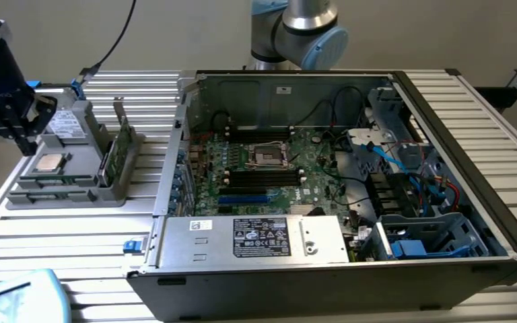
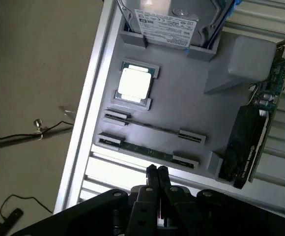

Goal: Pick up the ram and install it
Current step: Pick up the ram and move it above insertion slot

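Green and narrow, the long flat circuit-board ram stands on edge in the outer pair of clips of a grey moulded plastic tray in the wrist view. The black two-fingered hand hangs just beside it, near the middle of its length, with fingers pressed together and holding nothing. The ram's long axis runs crosswise in front of the fingertips, and the two fingers sit side by side along nearly that same line. What looks like a second thin stick lies parallel beyond it, then a square silver processor chip.

In the exterior view the hand hovers over the tray's end at the exterior view's left, above the slatted metal bench. The open black computer case, with its motherboard's black slots, lies well apart to the exterior view's right.
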Motion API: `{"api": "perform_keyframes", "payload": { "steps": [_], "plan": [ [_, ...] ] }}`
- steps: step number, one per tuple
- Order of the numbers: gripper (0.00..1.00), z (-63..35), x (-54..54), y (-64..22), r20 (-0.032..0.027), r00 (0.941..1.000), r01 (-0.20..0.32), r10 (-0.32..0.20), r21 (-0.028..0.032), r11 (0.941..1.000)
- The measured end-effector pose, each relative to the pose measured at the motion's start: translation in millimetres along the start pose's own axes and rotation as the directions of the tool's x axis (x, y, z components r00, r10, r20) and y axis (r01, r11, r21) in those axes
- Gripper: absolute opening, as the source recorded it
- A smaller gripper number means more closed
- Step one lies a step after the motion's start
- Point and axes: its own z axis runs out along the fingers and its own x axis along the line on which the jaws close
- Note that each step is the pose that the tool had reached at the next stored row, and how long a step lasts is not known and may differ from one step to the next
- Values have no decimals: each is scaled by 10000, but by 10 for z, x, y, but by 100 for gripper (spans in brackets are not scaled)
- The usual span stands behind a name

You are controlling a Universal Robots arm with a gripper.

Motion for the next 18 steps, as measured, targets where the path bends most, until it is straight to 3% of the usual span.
{"api": "perform_keyframes", "payload": {
  "steps": [5, 9, 14, 18],
  "plan": [
    [10, 8, -1, 0, -43, 9959, 909, -908, 92, 9958],
    [10, 12, -1, -1, -84, 9867, 1624, -1623, 165, 9866],
    [10, 19, -2, -1, -140, 9680, 2509, -2506, 248, 9677],
    [10, 33, -4, -2, -181, 9472, 3206, -3201, 318, 9467]
  ]
}}
